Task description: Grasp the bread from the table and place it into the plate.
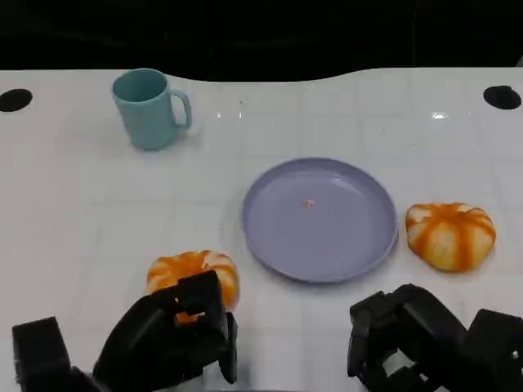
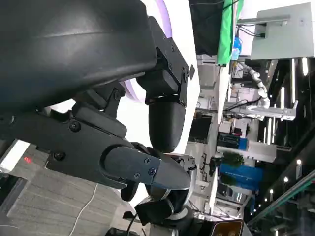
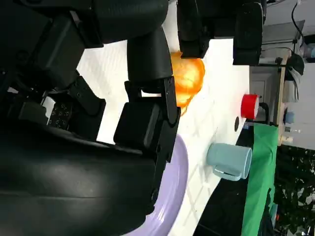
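**Two buns on the table, neither yet in the plate**

Two things mattered most by size: the white table (image 1: 73,212) and the lilac plate (image 1: 319,219) at its middle, which held nothing but a small crumb-like speck. You had a bread bun (image 1: 450,234) sitting just right of the plate rim, apart from it, and a second bun (image 1: 194,274) at the plate's lower left, directly ahead of the left hand (image 1: 167,339). A teal mug (image 1: 149,108) stood well back, clear of any reach path.

Left hand: fingers nearly closed and curled forward, the tips at the near side of the second bun; I could not tell whether they touched it, and nothing was gripped. Right hand (image 1: 425,343): fingers bent loosely and apart, holding nothing, near the table edge and short of the right bun.

Judgement on handling: both buns looked domed, glazed and probably light and soft, so the crust may be slick. You would do best to cup the dome from above, fingers down opposite flanks, and squeeze gently.
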`<action>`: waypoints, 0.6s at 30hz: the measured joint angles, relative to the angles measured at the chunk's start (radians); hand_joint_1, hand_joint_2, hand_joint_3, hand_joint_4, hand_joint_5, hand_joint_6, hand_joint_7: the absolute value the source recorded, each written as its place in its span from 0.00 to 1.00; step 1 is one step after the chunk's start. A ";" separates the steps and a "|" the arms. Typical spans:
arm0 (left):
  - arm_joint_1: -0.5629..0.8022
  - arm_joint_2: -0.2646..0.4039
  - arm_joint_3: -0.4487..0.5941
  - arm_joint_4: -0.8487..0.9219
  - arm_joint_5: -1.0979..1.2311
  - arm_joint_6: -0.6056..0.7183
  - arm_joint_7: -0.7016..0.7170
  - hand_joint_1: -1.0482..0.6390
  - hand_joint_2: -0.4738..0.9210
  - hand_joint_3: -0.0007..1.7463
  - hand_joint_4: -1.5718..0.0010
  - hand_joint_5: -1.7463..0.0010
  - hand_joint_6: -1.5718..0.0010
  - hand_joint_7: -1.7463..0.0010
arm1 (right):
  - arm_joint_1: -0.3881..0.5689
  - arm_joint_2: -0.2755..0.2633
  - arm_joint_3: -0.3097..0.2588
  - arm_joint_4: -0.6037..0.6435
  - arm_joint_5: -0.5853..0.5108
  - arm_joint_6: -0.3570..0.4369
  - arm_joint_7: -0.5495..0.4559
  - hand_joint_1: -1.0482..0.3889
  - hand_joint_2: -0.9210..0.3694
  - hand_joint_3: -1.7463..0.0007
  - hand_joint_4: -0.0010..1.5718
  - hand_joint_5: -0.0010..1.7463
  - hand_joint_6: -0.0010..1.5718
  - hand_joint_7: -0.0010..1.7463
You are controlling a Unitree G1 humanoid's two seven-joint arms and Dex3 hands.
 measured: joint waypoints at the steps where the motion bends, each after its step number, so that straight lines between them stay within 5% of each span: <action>1: 0.000 0.000 0.000 0.000 0.000 0.000 0.000 0.21 1.00 0.04 0.48 0.00 0.60 0.00 | -0.001 0.000 0.000 0.000 0.000 0.000 0.001 0.00 0.65 0.22 0.99 0.74 1.00 0.61; 6: 0.000 0.000 0.001 0.000 0.002 -0.001 0.006 0.23 1.00 0.05 0.49 0.00 0.61 0.00 | -0.002 0.003 0.000 0.001 0.001 0.000 0.002 0.00 0.65 0.22 0.99 0.74 1.00 0.61; 13: 0.001 0.022 -0.002 -0.052 0.071 0.000 0.057 0.24 1.00 0.12 0.57 0.00 0.63 0.15 | -0.001 0.003 0.002 -0.002 0.000 0.000 0.000 0.00 0.65 0.21 0.99 0.74 1.00 0.62; 16: 0.001 0.047 -0.002 -0.089 0.115 -0.006 0.085 0.22 1.00 0.13 0.64 0.00 0.64 0.26 | -0.001 0.003 0.002 -0.004 -0.003 0.000 -0.003 0.00 0.65 0.21 0.99 0.74 1.00 0.62; 18: 0.000 0.066 -0.003 -0.111 0.151 -0.021 0.097 0.20 1.00 0.14 0.67 0.10 0.64 0.42 | 0.001 0.003 0.004 -0.011 -0.013 0.001 -0.009 0.00 0.65 0.21 0.98 0.74 1.00 0.62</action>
